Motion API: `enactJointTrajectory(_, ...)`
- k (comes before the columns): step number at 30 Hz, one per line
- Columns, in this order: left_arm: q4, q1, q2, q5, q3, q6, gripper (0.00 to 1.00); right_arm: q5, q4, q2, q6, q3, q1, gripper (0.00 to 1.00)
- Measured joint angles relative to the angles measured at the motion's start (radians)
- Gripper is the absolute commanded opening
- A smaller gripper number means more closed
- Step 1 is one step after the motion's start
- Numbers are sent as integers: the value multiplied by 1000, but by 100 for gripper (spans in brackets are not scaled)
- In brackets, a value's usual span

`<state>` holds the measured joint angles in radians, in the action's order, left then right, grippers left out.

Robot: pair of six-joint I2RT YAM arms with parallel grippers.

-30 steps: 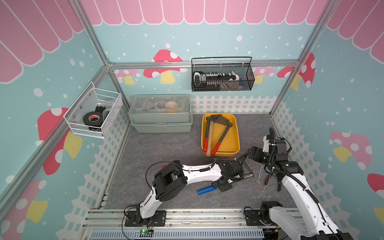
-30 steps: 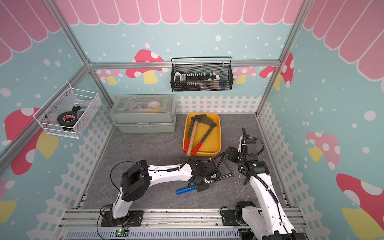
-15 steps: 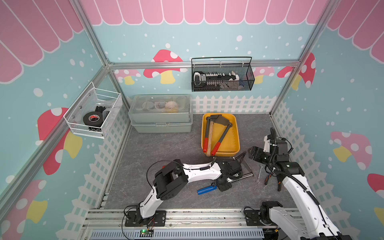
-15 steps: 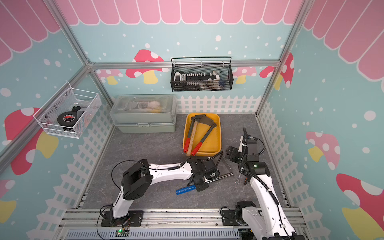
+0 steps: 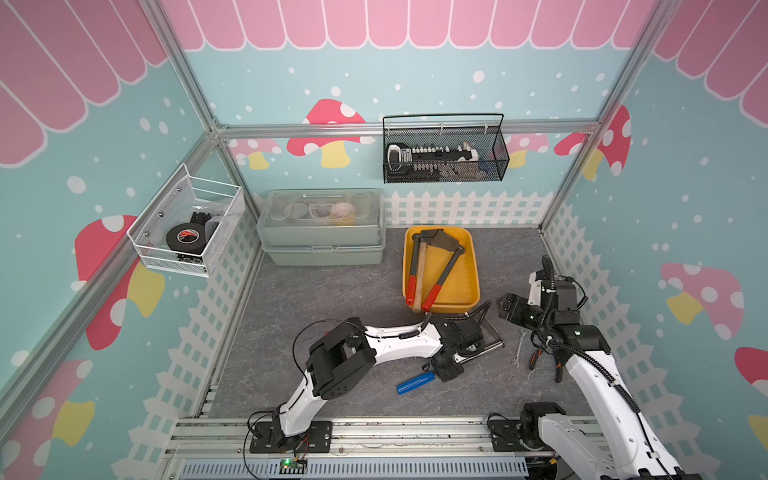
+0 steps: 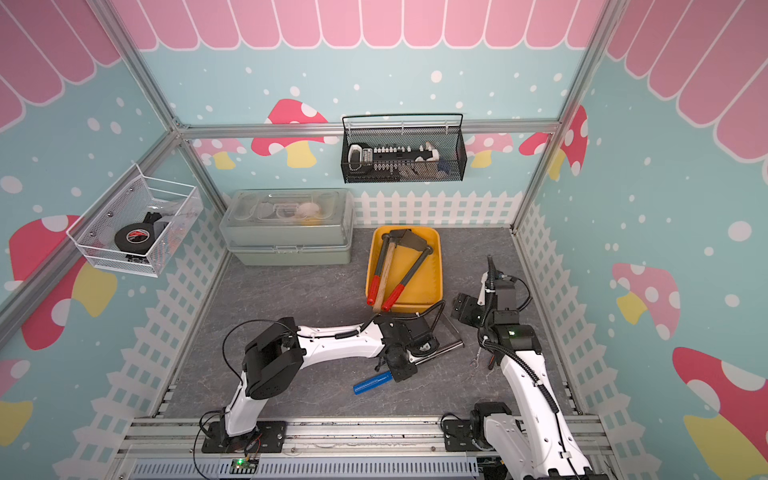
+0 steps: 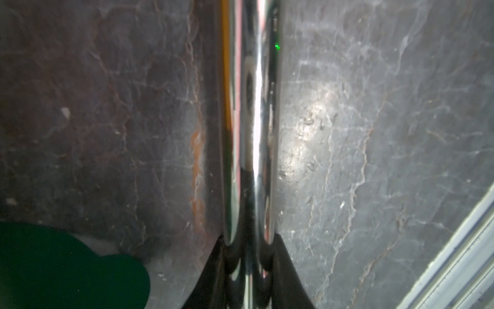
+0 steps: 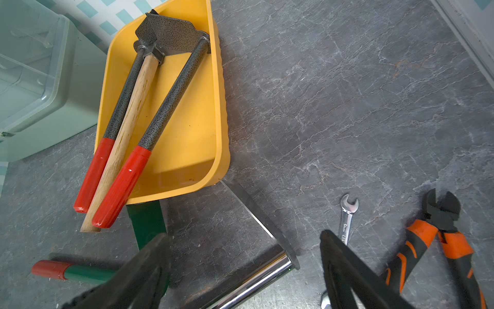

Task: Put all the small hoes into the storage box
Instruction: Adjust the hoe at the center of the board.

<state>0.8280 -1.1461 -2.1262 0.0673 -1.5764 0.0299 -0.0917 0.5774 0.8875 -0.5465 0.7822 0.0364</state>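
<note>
The grey desk (image 5: 332, 299) carried a lidded grey-green case (image 5: 320, 245) at the back. Beside it sat the yellow storage box (image 5: 467, 282), already holding three long-handled tools (image 5: 446, 266) whose ends overhung its near rim.

The small hoe (image 5: 489, 345), which I took to be the tool with a chrome shaft, blue grip and flat blade, lay flat on the desk just short of that rim. The left fingers (image 7: 286, 278) were closed on its shaft, about mid-length. It looked rigid and fairly light. The polished tube seemed slippery, so it could twist or tip toward the blade, and a firm hold near the balance point seemed best.

The right fingers (image 8: 344, 270) hung spread wide and empty above the desk, near the blade end.

A green tool (image 8: 80, 273) with a red cap lay close under the left arm, its blade against the box's near rim. The overhanging handles looked like the main obstacle, with bare floor on the box's side toward the right arm.

Orange pliers (image 8: 422, 240) and a small spanner (image 8: 347, 211) lay apart from all this.
</note>
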Motion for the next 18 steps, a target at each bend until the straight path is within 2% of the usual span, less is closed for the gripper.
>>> enactJointTrajectory(6, 2, -15, 0, -42, -3, 7, 0, 0, 0, 0, 0, 0, -4, 87)
enactJointTrajectory(18, 15, -22, 3, -99, -6, 31, 0, 1, 0, 0, 0, 0, -4, 87)
